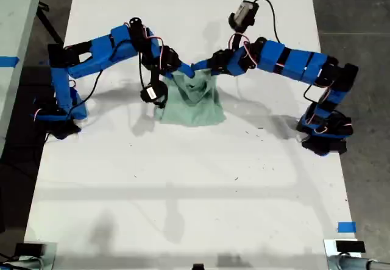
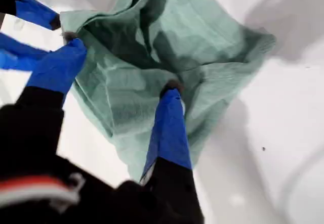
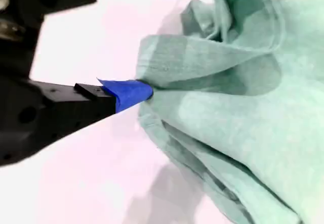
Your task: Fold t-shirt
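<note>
Exterior view: the t-shirt [image 1: 194, 102] lies bunched mid-table, far side beneath both open grippers. First wrist view: my first gripper [image 2: 121, 77] is open over cloth. Second wrist view: my second gripper [image 3: 132, 93] is open at an edge. Folding looks partway, not yet laid flat

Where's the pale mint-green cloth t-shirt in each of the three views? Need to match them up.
Exterior view: the pale mint-green cloth t-shirt lies bunched at centre, between the two blue arms, on the white table.
First wrist view: the shirt fills the upper middle, my first gripper spread in its folds.
Second wrist view: it fills one whole side, my second gripper at its edge.
Shared landmark: the white table.
</note>
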